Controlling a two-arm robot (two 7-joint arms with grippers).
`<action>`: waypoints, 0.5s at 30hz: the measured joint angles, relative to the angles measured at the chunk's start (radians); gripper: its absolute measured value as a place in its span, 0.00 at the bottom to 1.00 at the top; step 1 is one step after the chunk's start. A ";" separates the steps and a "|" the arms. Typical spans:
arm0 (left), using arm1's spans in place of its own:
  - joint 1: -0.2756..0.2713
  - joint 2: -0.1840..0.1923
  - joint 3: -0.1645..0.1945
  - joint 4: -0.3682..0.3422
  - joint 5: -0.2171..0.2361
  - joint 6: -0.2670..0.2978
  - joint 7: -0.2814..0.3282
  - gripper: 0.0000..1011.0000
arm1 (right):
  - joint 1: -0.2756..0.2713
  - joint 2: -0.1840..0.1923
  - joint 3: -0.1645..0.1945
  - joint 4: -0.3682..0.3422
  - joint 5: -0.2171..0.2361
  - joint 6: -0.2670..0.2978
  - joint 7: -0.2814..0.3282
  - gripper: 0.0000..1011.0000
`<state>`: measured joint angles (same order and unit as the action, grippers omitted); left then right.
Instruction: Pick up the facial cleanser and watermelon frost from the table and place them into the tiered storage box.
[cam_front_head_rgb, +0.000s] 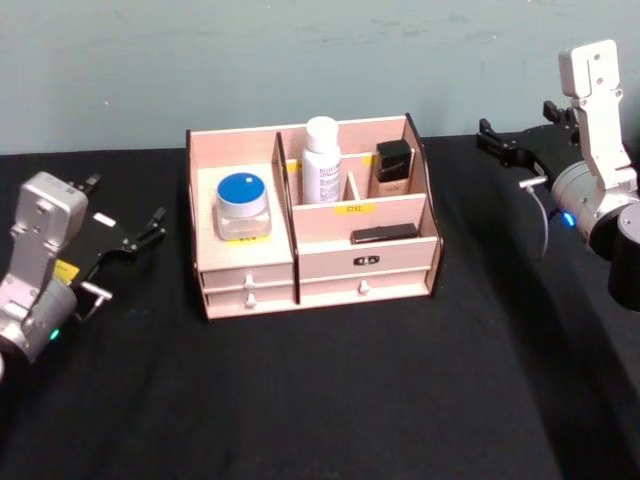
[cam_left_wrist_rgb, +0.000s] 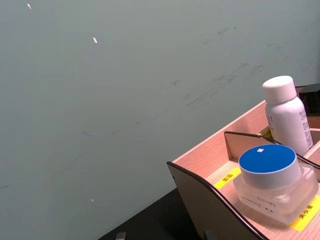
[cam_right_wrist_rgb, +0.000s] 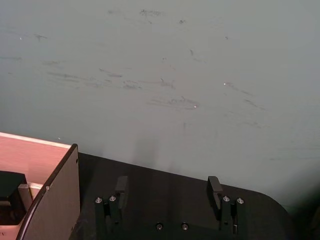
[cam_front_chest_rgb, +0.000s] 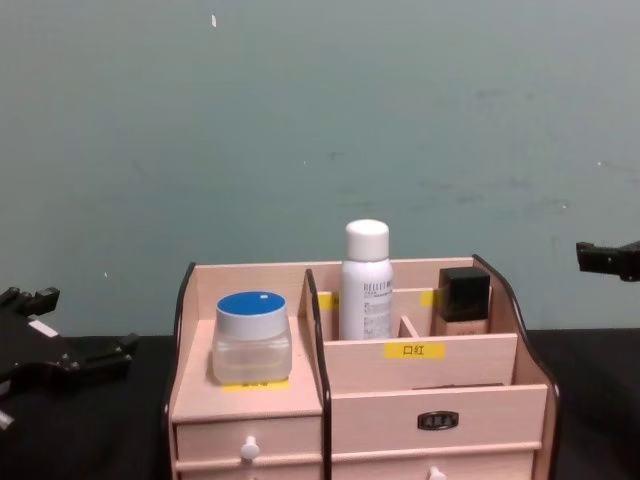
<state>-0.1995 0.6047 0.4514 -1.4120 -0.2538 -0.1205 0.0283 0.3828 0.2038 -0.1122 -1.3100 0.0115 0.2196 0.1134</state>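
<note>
The left gripper (cam_front_head_rgb: 128, 232) hangs over the black tabletop (cam_front_head_rgb: 330, 400) left of the tiered storage box (cam_front_head_rgb: 310, 215), jaws spread wide and empty. In the box's left compartment, well apart from those jaws, sits the watermelon frost (cam_front_head_rgb: 243, 206). Behind it, in a rear compartment, the facial cleanser (cam_front_head_rgb: 322, 160) stands upright beside a black-capped bottle (cam_front_head_rgb: 392, 166). The right gripper (cam_front_head_rgb: 512, 150) hovers right of the box, jaws wide, holding nothing.
</note>
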 joint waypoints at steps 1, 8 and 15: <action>0.000 0.000 0.000 0.000 0.000 0.000 0.000 1.00 | 0.000 0.000 0.000 -0.001 0.000 0.000 0.000 0.99; 0.000 0.000 0.000 0.000 0.000 0.000 0.000 1.00 | 0.000 0.001 -0.001 -0.003 0.001 0.001 0.000 0.99; 0.000 0.000 0.000 0.000 0.000 0.000 0.000 1.00 | -0.001 0.001 -0.002 -0.005 0.002 0.001 0.001 0.99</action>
<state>-0.1995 0.6047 0.4514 -1.4120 -0.2539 -0.1205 0.0283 0.3821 0.2052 -0.1139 -1.3147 0.0135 0.2206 0.1145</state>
